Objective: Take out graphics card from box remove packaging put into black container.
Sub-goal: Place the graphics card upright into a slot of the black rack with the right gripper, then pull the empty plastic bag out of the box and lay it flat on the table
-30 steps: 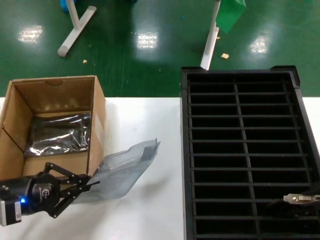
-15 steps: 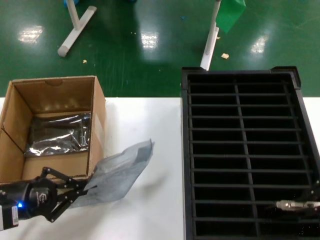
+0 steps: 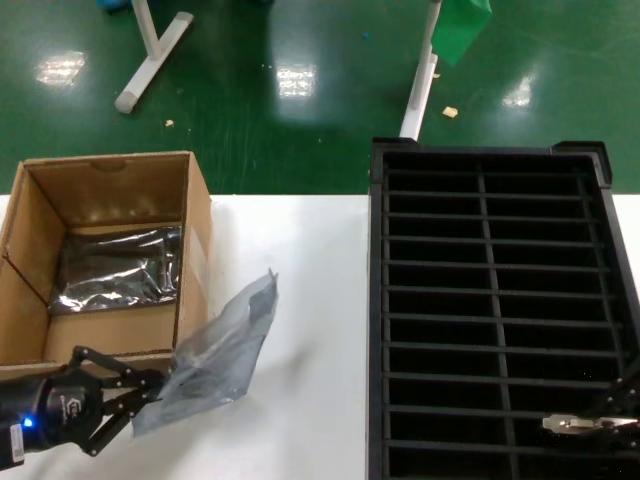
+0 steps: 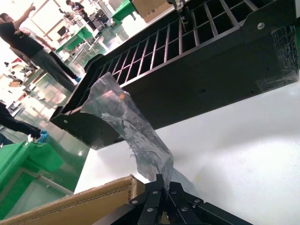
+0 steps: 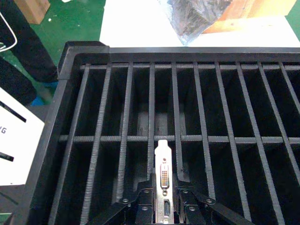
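Nearest the robot's body, low on its left side, the left tool (image 3: 150, 388) pinches one corner of the empty anti-static bag (image 3: 215, 350), its black linkage fingers (image 4: 157, 194) pressed together on the plastic. From that pinch the crinkly grey bag rises and slants away from the tool toward the crate side, its free end curling in the air above the white tabletop (image 3: 300, 400). Just beside the left tool on its outer side stands the brown cardboard box (image 3: 105, 255), flaps upright; a second shiny silver bag (image 3: 115, 265) lies on its floor, farther off than the tool.

On the robot's right, equally close, the right tool (image 5: 164, 206) reaches down into the black container (image 3: 495, 310) and grips the graphics card (image 5: 164, 176), fingers closed on either side of its silver end bracket. A pale multi-pin port and a smaller port below it show on the bracket. The card stands on edge inside one of the narrow slots, near the container's centre rib, in a near row of the right-hand column as the head view shows it. Beyond the right tool, the remaining slots run away in two columns toward the far rim.

Past the tabletop's far edge lies glossy green floor (image 3: 250, 90) with white stand legs (image 3: 150, 55) on it
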{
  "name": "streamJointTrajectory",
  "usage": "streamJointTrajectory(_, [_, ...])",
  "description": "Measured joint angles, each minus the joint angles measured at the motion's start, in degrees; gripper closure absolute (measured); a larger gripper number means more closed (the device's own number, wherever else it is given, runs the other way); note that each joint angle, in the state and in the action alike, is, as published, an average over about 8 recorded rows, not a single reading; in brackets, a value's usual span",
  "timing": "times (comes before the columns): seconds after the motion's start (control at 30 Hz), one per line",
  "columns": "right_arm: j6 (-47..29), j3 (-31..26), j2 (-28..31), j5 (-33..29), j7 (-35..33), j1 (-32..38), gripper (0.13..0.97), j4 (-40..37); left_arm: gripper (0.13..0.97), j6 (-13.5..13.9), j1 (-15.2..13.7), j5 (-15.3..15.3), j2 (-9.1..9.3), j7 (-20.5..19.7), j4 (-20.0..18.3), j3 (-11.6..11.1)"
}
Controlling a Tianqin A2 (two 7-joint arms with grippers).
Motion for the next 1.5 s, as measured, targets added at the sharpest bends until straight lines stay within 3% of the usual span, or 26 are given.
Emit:
streamJointTrajectory(0.47, [3.27, -0.33, -2.29, -1.55, -3.83, 0.11, 0.881, -2.88, 0.955, 0.68, -0.38, 0.06, 0.1, 0.77, 2.17, -0.21])
streamJointTrajectory(0.97, [5.35, 3.24, 1.72, 1.26, -2.41, -2.75, 0.791, 0.87, 0.955, -0.47, -0.13, 0.6, 0.25, -1.38, -1.41, 0.24])
streamJointTrajectory(1.23, [9.41, 8.34, 4.83, 5.61, 3.08, -5.92, 0.634, 6.33, 0.955, -1.24, 0.39, 0.96, 0.2, -2.7, -4.25, 0.67])
streamJointTrajectory(1.5, [22.96, 17.08, 5.69, 10.04, 13.47, -14.79, 0.446, 13.29, 0.955, -2.33, 0.74, 1.9, -0.22, -4.62, -7.22, 1.59])
